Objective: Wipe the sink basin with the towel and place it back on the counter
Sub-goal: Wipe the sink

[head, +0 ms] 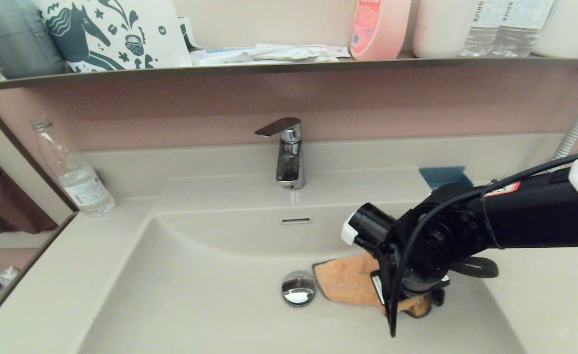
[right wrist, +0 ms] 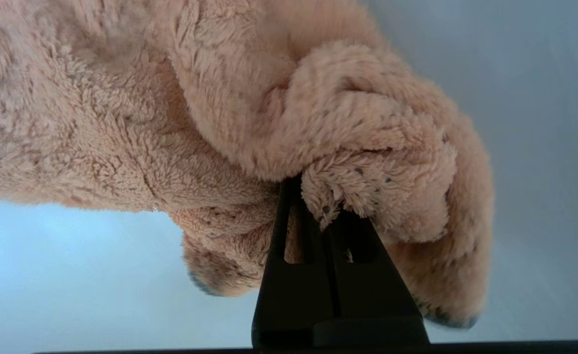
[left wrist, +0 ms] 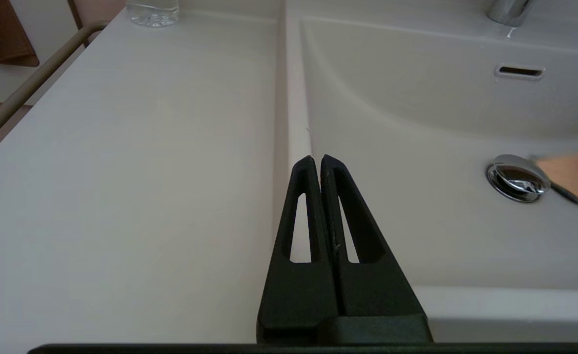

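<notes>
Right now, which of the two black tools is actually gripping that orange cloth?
The right tool, down in the sink basin, is clamped on the towel. The left tool is shut on nothing, hovering over the basin's left rim.

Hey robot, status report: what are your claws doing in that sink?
Right claw shut on the towel, down on the sink basin floor beside the drain plug. Left claw shut, idle over the basin's rim. Nothing in the way.
</notes>
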You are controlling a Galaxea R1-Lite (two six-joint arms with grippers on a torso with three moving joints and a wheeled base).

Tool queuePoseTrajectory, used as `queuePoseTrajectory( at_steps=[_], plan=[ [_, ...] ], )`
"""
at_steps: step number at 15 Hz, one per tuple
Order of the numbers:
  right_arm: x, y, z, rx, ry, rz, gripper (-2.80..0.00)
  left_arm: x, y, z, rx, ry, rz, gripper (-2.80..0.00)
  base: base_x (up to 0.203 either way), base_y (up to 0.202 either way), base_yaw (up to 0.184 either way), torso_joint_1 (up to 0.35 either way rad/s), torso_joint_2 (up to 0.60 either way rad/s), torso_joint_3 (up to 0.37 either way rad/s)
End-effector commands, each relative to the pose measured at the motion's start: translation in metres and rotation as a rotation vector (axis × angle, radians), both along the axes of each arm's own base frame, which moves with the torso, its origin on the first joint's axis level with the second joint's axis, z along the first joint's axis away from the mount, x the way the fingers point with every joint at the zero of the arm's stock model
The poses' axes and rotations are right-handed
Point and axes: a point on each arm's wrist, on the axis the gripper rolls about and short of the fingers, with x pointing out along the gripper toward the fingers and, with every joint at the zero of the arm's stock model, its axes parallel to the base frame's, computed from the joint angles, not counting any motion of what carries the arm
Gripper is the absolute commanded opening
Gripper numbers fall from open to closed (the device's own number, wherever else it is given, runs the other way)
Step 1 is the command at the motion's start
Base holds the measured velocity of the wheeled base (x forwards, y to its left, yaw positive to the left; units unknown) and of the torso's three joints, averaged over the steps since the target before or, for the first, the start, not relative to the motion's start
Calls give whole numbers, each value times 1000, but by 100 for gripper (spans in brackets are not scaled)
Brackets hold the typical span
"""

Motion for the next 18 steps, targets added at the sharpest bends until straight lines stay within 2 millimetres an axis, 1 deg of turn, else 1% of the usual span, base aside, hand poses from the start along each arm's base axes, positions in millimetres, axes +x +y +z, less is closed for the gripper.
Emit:
queuePoseTrajectory(
  at_steps=[1,2,3,4,5,8,9,12,14,15,16,17,18],
  plan=[
    [-23,-13,20,-55,80,13,-280,0,0,0,-2,2,1,-280,0,0,0,0,0,0],
    [-35,-8,25,-31,120,50,-280,0,0,0,-1,1,1,-280,0,0,0,0,0,0],
    [-44,-2,27,12,161,83,-280,0,0,0,-2,1,1,-280,0,0,0,0,0,0],
    [-51,6,27,36,186,120,-280,0,0,0,-1,1,1,-280,0,0,0,0,0,0],
    [-55,16,22,50,197,150,-280,0,0,0,-1,2,1,-280,0,0,0,0,0,0],
    [-51,62,-9,159,150,242,-280,0,0,0,-1,1,1,-280,0,0,0,0,0,0],
    [-50,79,-17,206,139,274,-280,0,0,0,-2,2,1,-280,0,0,0,0,0,0],
    [-44,134,-26,319,85,361,-280,0,0,0,-1,2,1,-280,0,0,0,0,0,0],
    [-41,167,-28,381,41,404,-280,0,0,0,-2,1,1,-280,0,0,0,0,0,0],
    [-40,179,-28,407,23,420,-280,0,0,0,-2,1,1,-280,0,0,0,0,0,0],
    [-37,189,-21,447,-10,433,-280,0,0,0,-1,1,1,-280,0,0,0,0,0,0],
    [-37,195,-14,479,-36,444,-280,0,0,0,-1,1,1,-280,0,0,0,0,0,0],
    [-37,194,-5,493,-57,445,-280,0,0,0,-1,2,1,-280,0,0,0,0,0,0]
  ],
)
